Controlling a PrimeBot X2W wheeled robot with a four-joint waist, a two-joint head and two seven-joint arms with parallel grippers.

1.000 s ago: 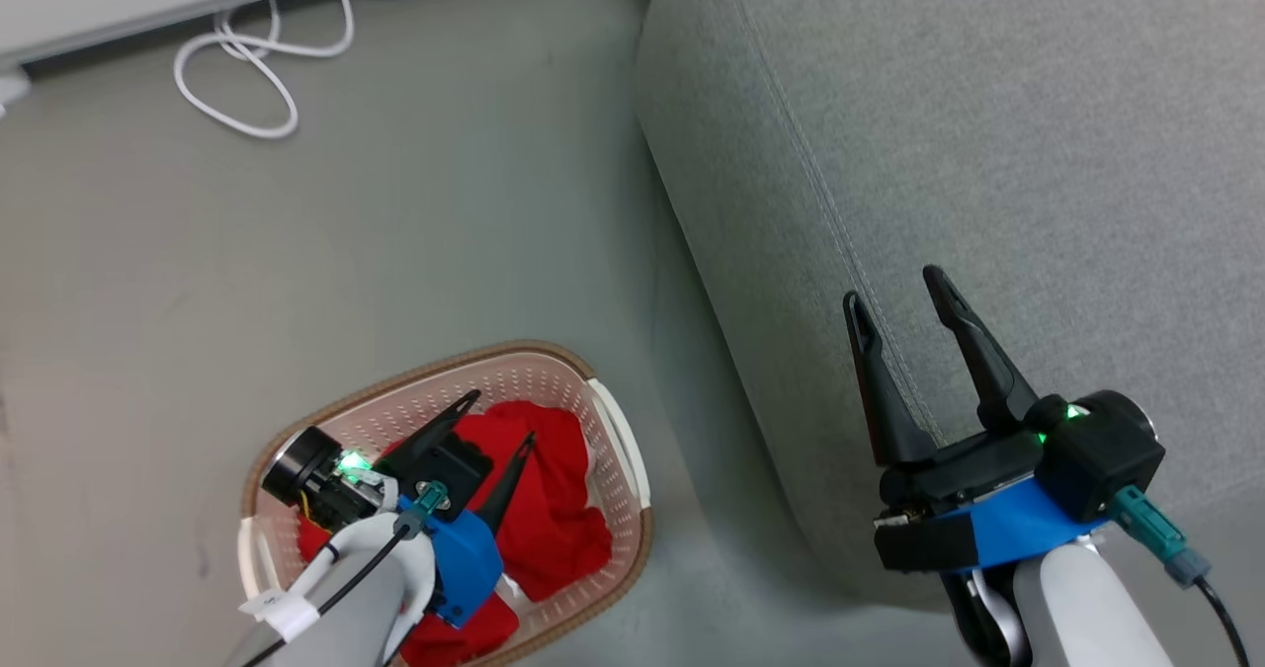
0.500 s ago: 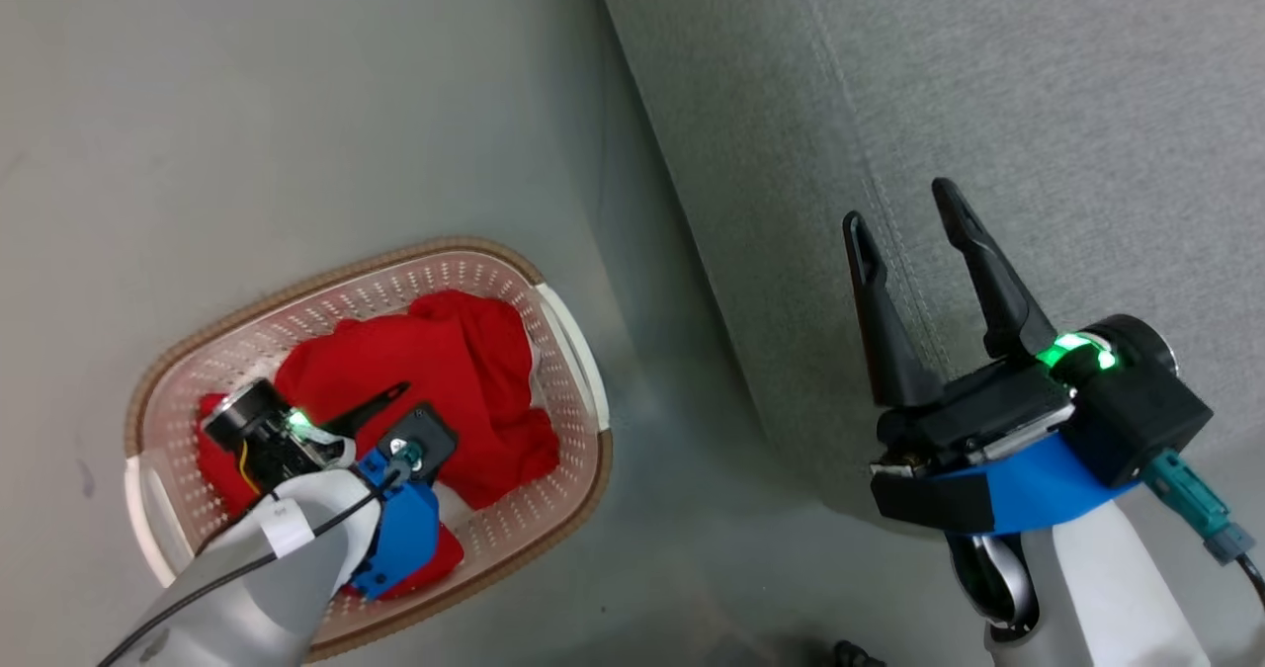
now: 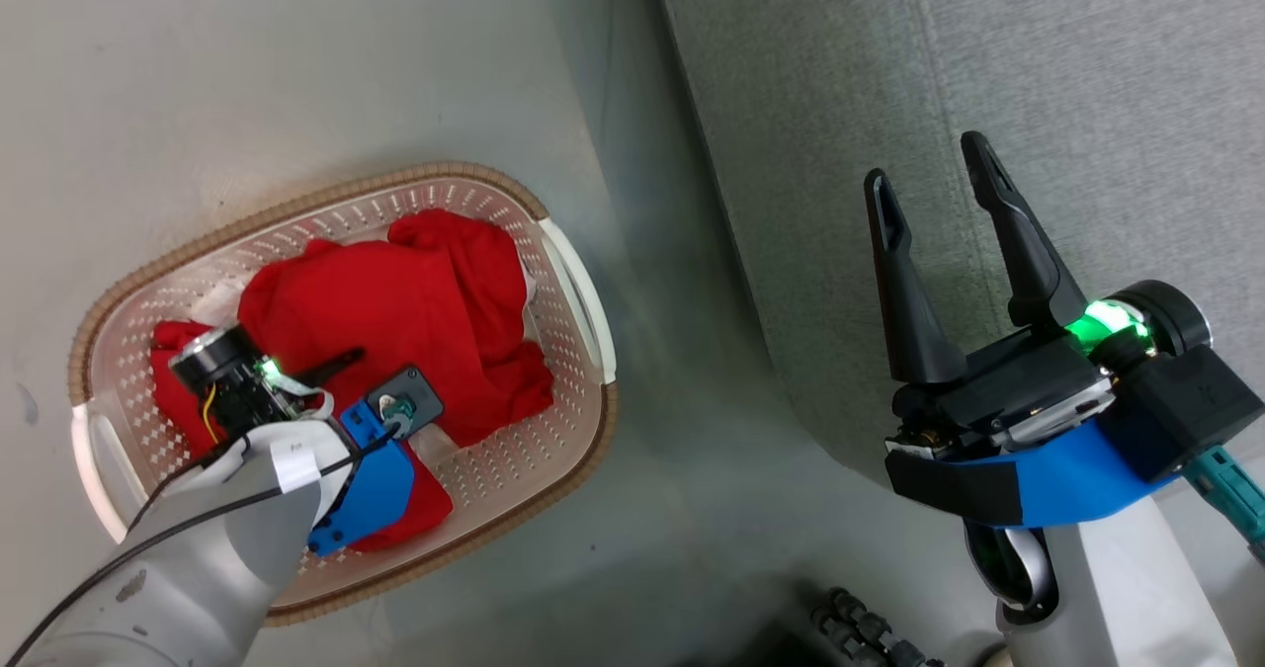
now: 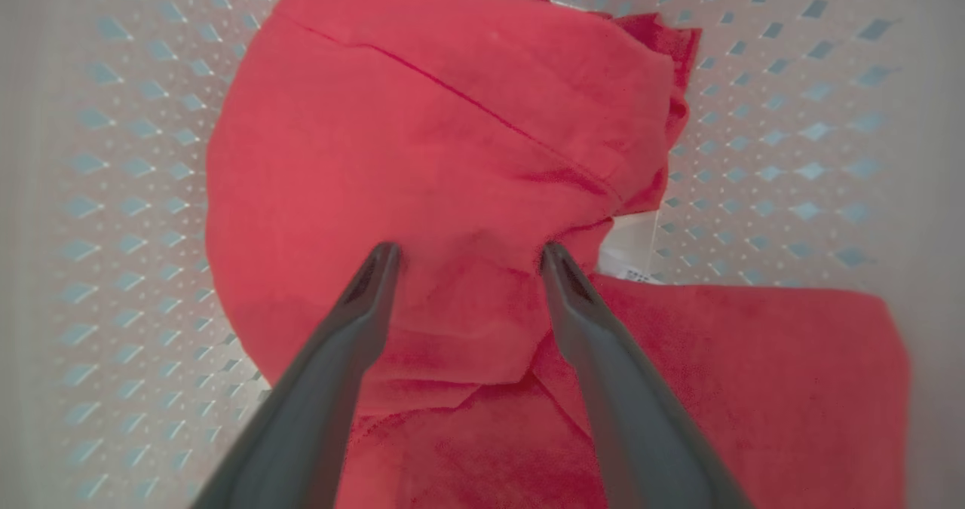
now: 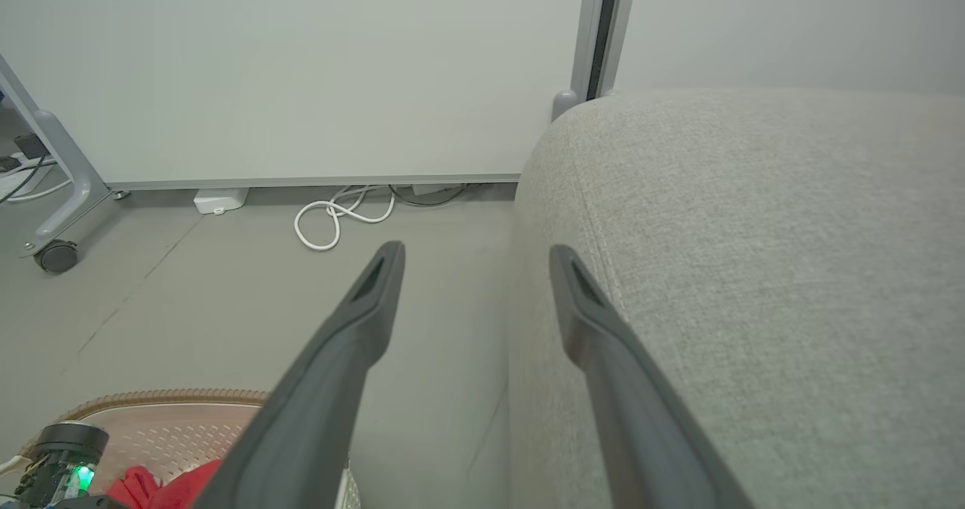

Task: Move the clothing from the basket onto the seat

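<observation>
Here, crumpled soft red clothing (image 3: 395, 291) heaped in the perforated oval basket (image 3: 296, 208), left claw (image 4: 467, 252) held spread over it, right claw (image 3: 924, 163) released at three o'clock, by the woven grey seat (image 3: 988, 54).

arms (image 3: 198, 568): pale grey | wrist brackets (image 3: 1067, 479): blue | gripper fingers (image 3: 902, 282): long, dark | lights (image 3: 1097, 319): green

Left claw (image 4: 469, 251) spread wide, angled downward, right claw (image 3: 924, 158) spread, nearly level
</observation>
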